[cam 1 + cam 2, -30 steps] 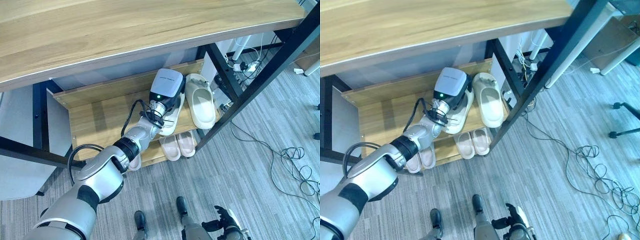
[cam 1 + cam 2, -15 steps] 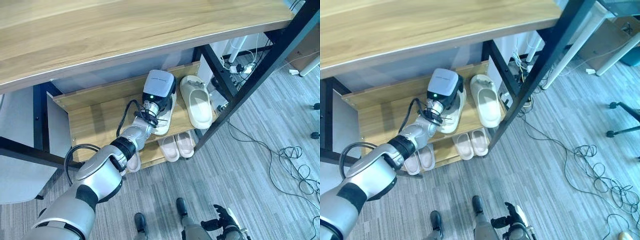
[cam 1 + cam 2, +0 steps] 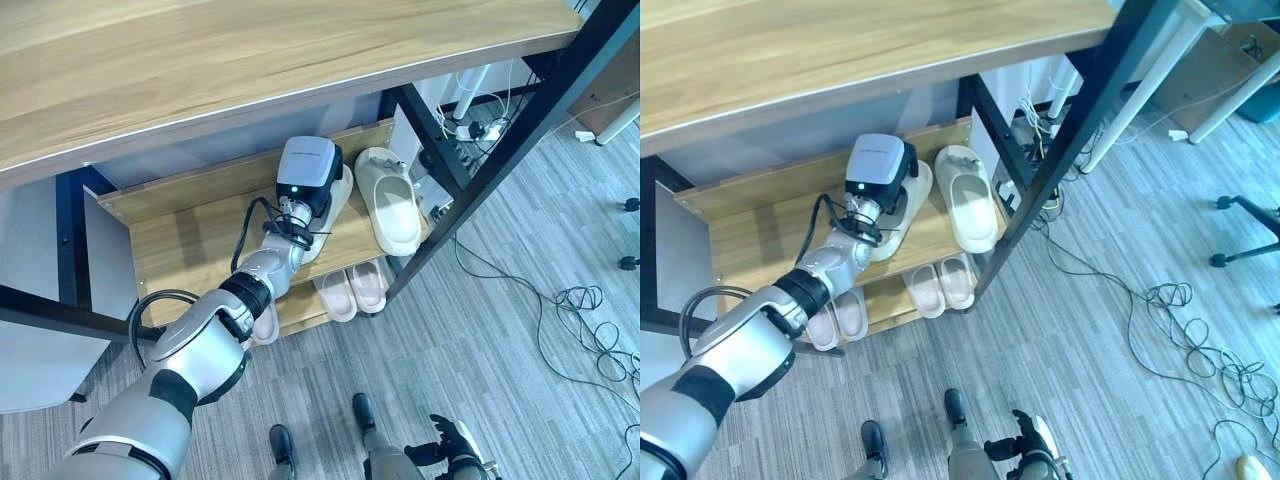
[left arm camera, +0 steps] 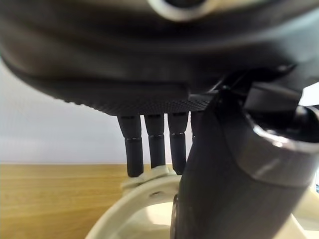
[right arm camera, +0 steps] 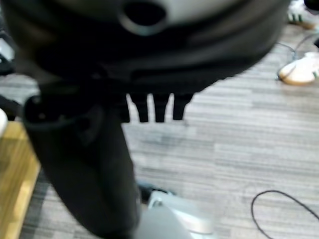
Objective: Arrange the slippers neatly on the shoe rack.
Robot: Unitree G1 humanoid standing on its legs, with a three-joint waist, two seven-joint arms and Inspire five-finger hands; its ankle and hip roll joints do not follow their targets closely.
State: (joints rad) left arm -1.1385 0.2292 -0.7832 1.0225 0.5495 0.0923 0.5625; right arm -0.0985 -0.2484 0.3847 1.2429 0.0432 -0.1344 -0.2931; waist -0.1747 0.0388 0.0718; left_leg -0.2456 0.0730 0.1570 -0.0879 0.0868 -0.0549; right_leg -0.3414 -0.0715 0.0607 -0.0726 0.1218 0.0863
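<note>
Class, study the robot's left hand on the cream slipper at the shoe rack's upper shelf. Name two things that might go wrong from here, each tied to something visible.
1. The left hand has fingers hooked over the held slipper's rim; the grip looks shallow, so it might slip.
2. The second slipper lies close beside it, near the shelf edge; a sideways nudge could push it off.

Wooden middle shelf of the shoe rack (image 3: 190, 245) is bare to the robot's left of the left hand (image 4: 149, 144), open room there. To the right, one other cream slipper sits against the black metal rack post (image 3: 470, 190); wide wooden top board (image 3: 250, 60) overhangs the shelf, limiting access from above.
</note>
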